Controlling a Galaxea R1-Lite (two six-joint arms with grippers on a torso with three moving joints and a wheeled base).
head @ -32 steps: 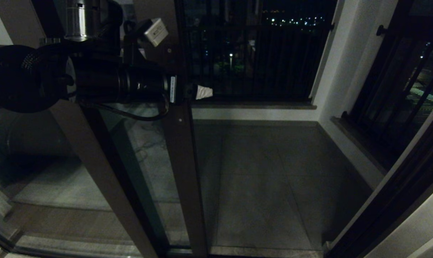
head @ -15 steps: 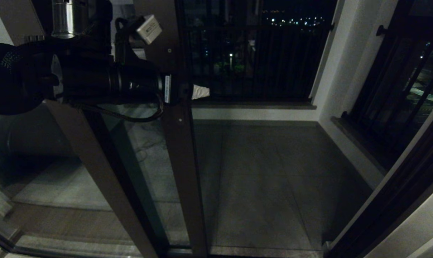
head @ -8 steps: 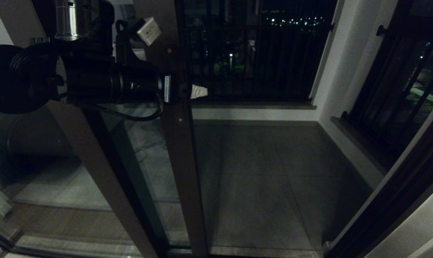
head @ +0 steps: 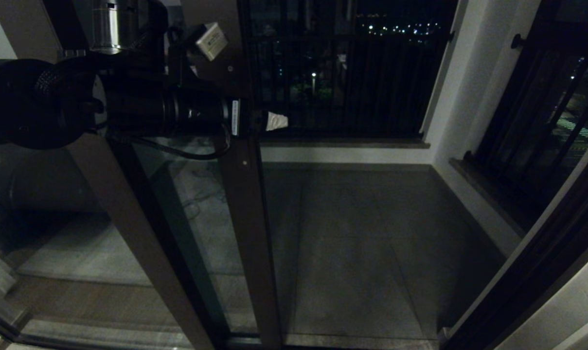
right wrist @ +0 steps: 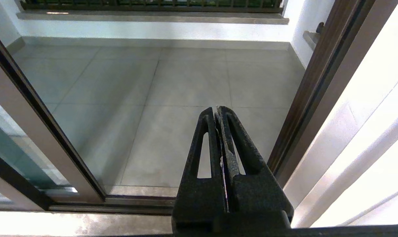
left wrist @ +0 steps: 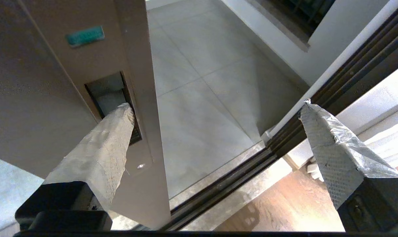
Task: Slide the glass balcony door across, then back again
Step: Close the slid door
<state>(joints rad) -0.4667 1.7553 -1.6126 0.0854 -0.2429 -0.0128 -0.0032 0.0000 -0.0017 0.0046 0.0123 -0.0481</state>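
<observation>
You've got one glass balcony door (head: 245, 233) in play, its dark brown edge stile standing roughly mid-doorway w/ the tiled balcony floor (head: 362, 243) open on the robot's right of it. One recessed handle slot (left wrist: 111, 98) sits in that stile, plus one small screw (left wrist: 140, 166) just below the slot and one green label (left wrist: 85, 35) above it. The left gripper (left wrist: 215, 108) is at the stile, jaws spread wide: two tape-wrapped fingers, one w/ its tip (left wrist: 119, 118) inside the handle slot, the other out over the open doorway, well apart from the stile, touching nothing. In the head view only one pale fingertip (head: 276, 121) shows past the stile's far edge; the left arm (head: 128, 107) crosses in front of the glass. A second, plain brown stile (head: 128, 218) stands to the robot's left of the door stile. The right gripper (right wrist: 218, 112) is parked low before the doorway, both fingers pressed together, holding nothing. Beyond the door, one balcony railing (head: 347, 82) w/ city lights behind.
</observation>
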